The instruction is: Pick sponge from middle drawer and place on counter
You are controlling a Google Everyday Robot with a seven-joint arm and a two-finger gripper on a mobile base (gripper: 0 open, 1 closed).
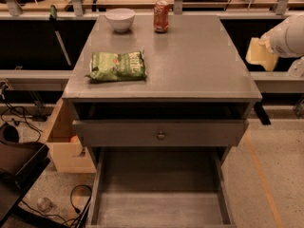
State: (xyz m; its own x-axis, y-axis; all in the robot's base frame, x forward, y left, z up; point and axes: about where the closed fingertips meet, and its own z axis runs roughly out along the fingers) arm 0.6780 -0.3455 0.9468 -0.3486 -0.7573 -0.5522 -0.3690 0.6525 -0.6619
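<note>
The counter (190,61) is the flat grey top of the cabinet in the middle of the view. Below it the middle drawer (161,194) is pulled out toward me, and its streaky grey floor shows bare. The sponge is in view. My gripper (260,53), white at the end of the white arm (287,34), hangs at the right, just off the counter's right edge and well above the drawer. I see the pale yellow sponge held in it.
A green chip bag (116,65) lies on the counter's front left. A white bowl (119,19) and a red can (161,9) stand at the back. A drawer front with a round knob (161,135) sits above the open drawer. A cardboard box (66,148) and cables lie on the floor at the left.
</note>
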